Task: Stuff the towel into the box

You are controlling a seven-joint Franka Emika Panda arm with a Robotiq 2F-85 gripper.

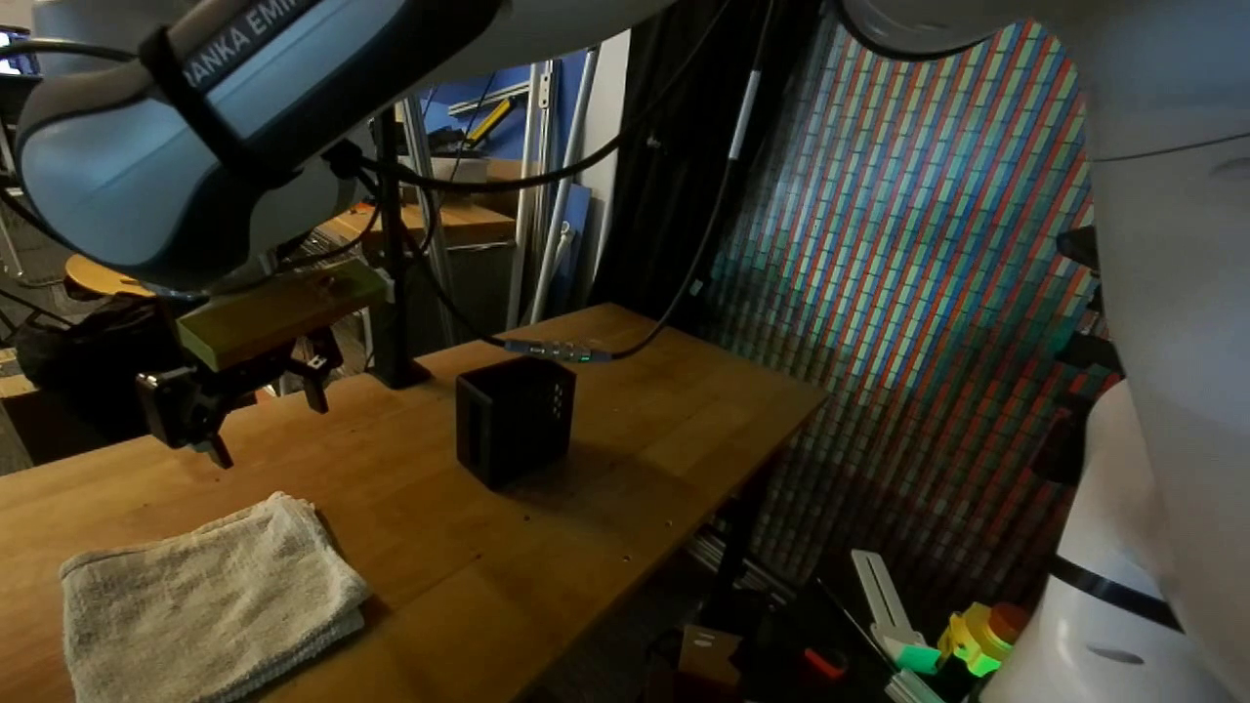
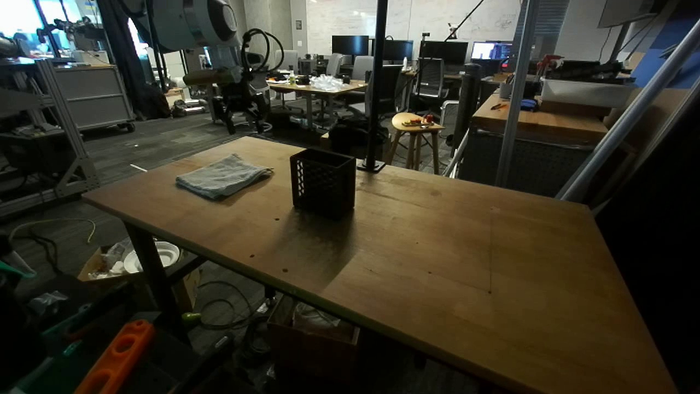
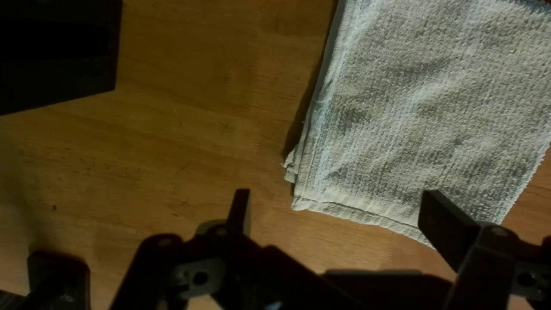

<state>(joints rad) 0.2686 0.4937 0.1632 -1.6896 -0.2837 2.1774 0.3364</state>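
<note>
A folded grey towel (image 1: 210, 605) lies flat on the wooden table; it also shows in an exterior view (image 2: 224, 176) and fills the upper right of the wrist view (image 3: 422, 107). A black open-topped box (image 1: 516, 420) with perforated sides stands upright on the table, apart from the towel; it also shows in an exterior view (image 2: 324, 183) and partly at the upper left of the wrist view (image 3: 56, 51). My gripper (image 1: 271, 433) is open and empty, held above the table near the towel. In the wrist view its fingers (image 3: 335, 193) frame the towel's lower corner and edge.
The wooden table (image 2: 465, 262) carries a black upright post (image 2: 377, 87) at its edge near the box; its foot (image 3: 58, 275) shows in the wrist view. A cable with a connector (image 1: 557, 350) hangs from the arm in front of the box.
</note>
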